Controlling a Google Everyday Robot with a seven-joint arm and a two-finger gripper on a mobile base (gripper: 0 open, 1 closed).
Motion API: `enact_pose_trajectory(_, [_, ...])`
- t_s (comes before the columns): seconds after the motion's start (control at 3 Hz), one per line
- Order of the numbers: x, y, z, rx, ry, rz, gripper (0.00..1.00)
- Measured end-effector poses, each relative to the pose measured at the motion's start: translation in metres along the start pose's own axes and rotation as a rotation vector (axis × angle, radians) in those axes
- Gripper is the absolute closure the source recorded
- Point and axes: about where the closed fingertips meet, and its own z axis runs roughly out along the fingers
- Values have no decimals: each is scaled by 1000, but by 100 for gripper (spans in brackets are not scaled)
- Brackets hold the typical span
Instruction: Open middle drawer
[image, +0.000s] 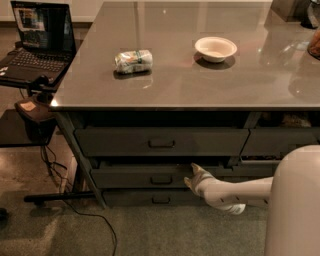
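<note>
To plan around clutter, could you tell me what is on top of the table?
A bag and a bowl on the table; objects at its right edge are cut off. The gripper is below, by the middle drawer's front.

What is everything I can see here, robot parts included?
table: one, grey, across the upper view
bowl: one, white, on the table, right of centre
packet: one, white and green, on the table, left of the bowl
laptop: one, black, open on a stand left of the table
top drawer: one, dark grey, under the table
middle drawer: one, dark grey, below the top drawer
bottom drawer: one, dark grey, lowest
cable: one, black, on the floor at left
arm: one, white, reaching in low from the right
hand: one, white, at the middle drawer's front, right of its handle
</note>
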Motion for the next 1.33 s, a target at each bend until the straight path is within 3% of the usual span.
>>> enact_pose_trajectory(1.33, [2, 8, -17, 8, 5, 28, 100])
